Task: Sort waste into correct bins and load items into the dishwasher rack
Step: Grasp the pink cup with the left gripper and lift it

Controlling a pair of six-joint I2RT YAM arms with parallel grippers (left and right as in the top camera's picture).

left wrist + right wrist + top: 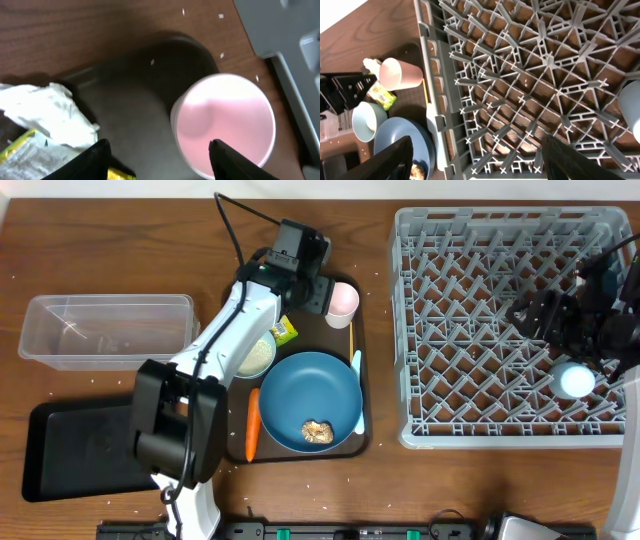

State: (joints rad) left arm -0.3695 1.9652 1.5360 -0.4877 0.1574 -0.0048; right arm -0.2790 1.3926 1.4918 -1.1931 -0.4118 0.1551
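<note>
One pink cup (342, 302) stands mouth up at the 1 o'clock corner of the dark brown serving tray (335, 340). The left gripper (322, 295) hangs just at the cup's 9 o'clock side. In the left wrist view its jaws stand apart. One fingertip (220, 152) shows in front of the cup's mouth and the other is out over the snack wrapper, with the cup's near wall between them. Nothing is clamped, and whether a finger touches the cup cannot be told.

At the cup's 8 o'clock lie the crumpled white tissue (50, 112) and the yellow-green snack wrapper (285, 330). Further toward 7 o'clock the pale blue bowl (258, 358) sits partly under the left arm.

The large blue plate (310, 395) fills the tray at the cup's 6 o'clock, and the small brown food lump (318, 432) rests near its 6 o'clock rim. The orange carrot (253, 423) lies at the plate's 9 o'clock and the pale blue spoon (357, 365) along its 3 o'clock edge. The thin chopsticks (351, 338) lie just above the spoon, beside the cup.

At 3 o'clock from the tray is the grey dishwasher rack (470, 240), holding the light blue cup (576, 380) toward its 4 o'clock corner. The right gripper (477, 137) hovers over the rack, fingers spread wide and empty.

The clear tub (105, 330) is at the tray's 9 o'clock and the black tray (70, 450) at its 8 o'clock. Rice grains (221, 16) dot the table.
</note>
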